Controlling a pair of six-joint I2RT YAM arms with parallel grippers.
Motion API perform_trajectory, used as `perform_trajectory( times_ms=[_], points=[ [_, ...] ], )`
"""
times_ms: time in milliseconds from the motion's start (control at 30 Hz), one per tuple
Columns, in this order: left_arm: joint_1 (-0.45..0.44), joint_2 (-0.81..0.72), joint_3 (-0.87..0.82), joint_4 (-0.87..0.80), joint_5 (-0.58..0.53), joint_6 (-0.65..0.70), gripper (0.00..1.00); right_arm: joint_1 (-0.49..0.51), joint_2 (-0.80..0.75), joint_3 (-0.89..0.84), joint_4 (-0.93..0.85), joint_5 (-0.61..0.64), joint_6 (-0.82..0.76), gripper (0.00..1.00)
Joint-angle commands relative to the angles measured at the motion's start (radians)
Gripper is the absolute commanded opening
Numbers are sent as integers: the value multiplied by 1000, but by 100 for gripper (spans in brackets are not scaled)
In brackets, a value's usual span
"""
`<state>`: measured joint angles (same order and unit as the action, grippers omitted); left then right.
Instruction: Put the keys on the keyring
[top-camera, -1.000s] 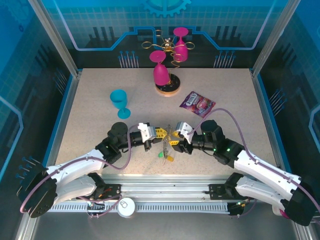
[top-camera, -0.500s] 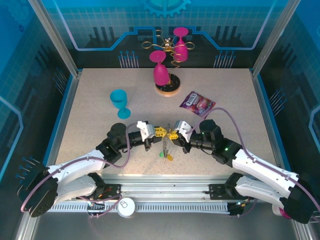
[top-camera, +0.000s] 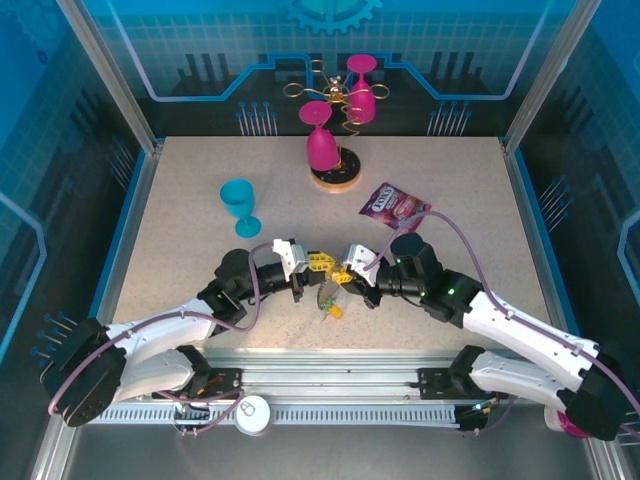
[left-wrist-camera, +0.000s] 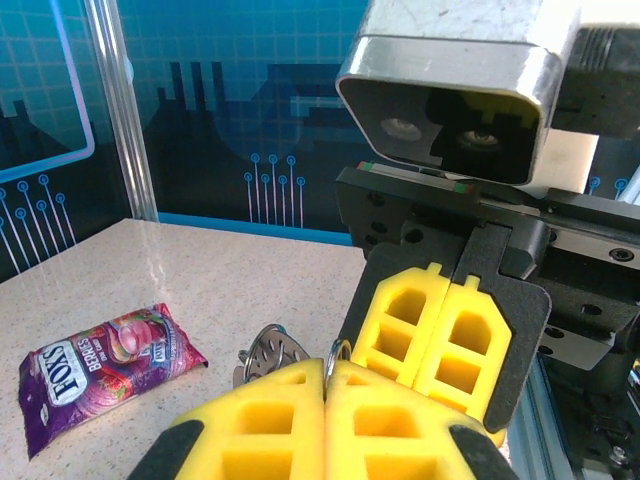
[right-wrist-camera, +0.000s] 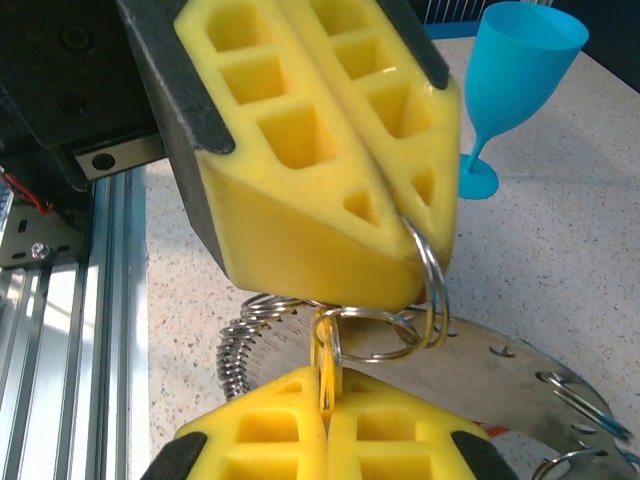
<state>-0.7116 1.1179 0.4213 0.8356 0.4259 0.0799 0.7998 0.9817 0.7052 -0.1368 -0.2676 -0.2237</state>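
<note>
My left gripper (top-camera: 318, 265) and right gripper (top-camera: 347, 274) meet tip to tip above the table's near middle. The left gripper (left-wrist-camera: 327, 368) is shut on a thin metal split ring of the keyring (left-wrist-camera: 337, 352). That ring (right-wrist-camera: 432, 285) sticks out of the left pads (right-wrist-camera: 330, 130) in the right wrist view, with a coiled grey chain (right-wrist-camera: 238, 350) below. The right gripper (right-wrist-camera: 325, 385) is shut on a yellow-headed key (right-wrist-camera: 324, 352) with a small ring looped through it. More keys (top-camera: 328, 300), green and yellow, dangle under the grippers.
A teal cup (top-camera: 239, 205) stands at the left. A purple snack packet (top-camera: 394, 208) lies at the right behind the right arm. A gold wire stand with pink glasses (top-camera: 338, 130) is at the back. A flat metal disc (right-wrist-camera: 500, 385) hangs from the bundle.
The right gripper has shut on the yellow key and moved in against the left gripper. The left gripper hardly moved, and the hanging chain and keys bunched up.
</note>
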Motion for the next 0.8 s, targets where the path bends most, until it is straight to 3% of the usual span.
perform_trajectory(
  times_ms=[0,167,267,333,533,767],
  points=[
    [-3,2,5,97,-4,-10,0,26,17,47,-109,-37,-66,0],
    [-3,3,10,69,39,35,0,15,26,82,-189,-31,-84,0],
    [-2,5,10,30,51,77,0,-15,-12,65,-155,-32,-39,29],
    [-2,5,4,34,50,90,0,-45,-61,33,-115,-59,-15,36],
    [-2,13,-3,36,68,95,0,-132,-166,-43,-15,-161,36,38],
    [-2,12,-3,42,102,98,0,-137,-142,-62,123,-160,57,24]
  ],
)
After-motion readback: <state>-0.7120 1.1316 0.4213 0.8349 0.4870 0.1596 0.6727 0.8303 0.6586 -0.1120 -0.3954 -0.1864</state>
